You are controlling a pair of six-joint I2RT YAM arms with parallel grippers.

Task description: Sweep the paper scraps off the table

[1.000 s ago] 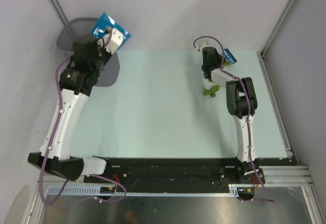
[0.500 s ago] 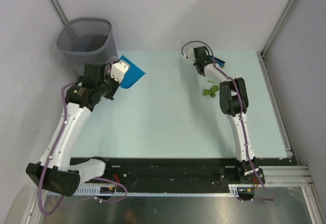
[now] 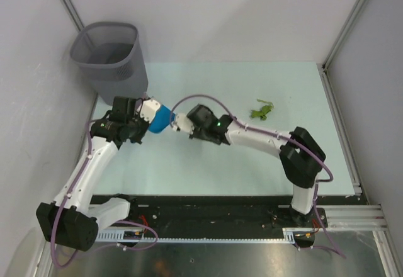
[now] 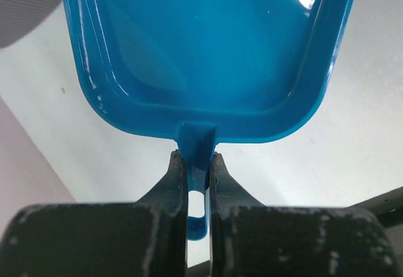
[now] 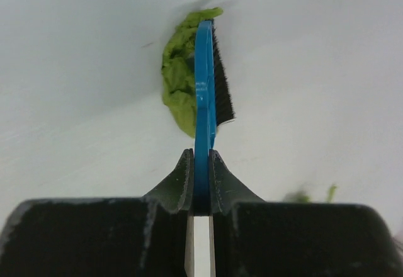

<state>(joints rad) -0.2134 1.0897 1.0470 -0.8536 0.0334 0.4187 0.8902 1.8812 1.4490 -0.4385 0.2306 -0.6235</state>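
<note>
our left gripper (image 4: 196, 158) pinches the handle of the glossy blue plastic dustpan (image 4: 201, 50); our right gripper (image 5: 201, 156) clamps the slim blue black-bristled brush (image 5: 203, 69). crumpled green paper scraps (image 5: 177, 82) touch it on the pale mint table (image 3: 208, 163): feather-light, we judge, so nudge, don't pinch.

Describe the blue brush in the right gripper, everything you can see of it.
The blue brush looks like smooth plastic, seen edge-on as a thin blade in the right wrist view. Short black bristles run along its picture-right edge. The right gripper is shut on its lower end. A crumpled green paper scrap sits against its picture-left side, over the pale table. From above I cannot make it out.
</note>
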